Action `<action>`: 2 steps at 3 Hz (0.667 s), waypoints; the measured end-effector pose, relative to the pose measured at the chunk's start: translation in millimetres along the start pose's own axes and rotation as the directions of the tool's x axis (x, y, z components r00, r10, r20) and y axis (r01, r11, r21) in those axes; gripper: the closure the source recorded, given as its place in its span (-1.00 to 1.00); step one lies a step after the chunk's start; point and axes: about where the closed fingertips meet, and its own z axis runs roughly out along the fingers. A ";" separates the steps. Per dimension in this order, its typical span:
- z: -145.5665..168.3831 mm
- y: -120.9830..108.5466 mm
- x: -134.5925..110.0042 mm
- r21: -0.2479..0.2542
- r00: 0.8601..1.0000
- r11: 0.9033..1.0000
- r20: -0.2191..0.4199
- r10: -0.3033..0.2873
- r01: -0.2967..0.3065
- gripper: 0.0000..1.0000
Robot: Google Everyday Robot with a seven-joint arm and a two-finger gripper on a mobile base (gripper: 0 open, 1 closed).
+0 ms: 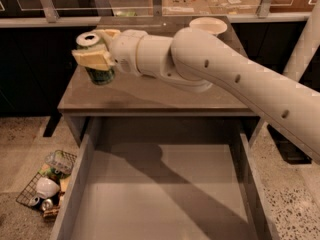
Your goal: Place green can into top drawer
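My gripper is shut on the green can, its tan fingers clamped around the can's upper half. The can is upright with its silver top showing, lifted above the left part of the brown table top. The white arm reaches in from the right across the table. The top drawer is pulled wide open below the table's front edge; its flat grey bottom holds nothing.
A white bowl sits at the table's back right. A wire basket with a white cup and small items lies on the floor to the left of the drawer. Boxes stand behind a railing at the back.
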 end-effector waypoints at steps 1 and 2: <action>-38.2 26.7 9.7 0.034 0.999 0.999 -0.032 -0.014 0.016 1.00; -78.4 46.3 34.4 0.070 0.999 0.997 -0.047 -0.016 0.020 1.00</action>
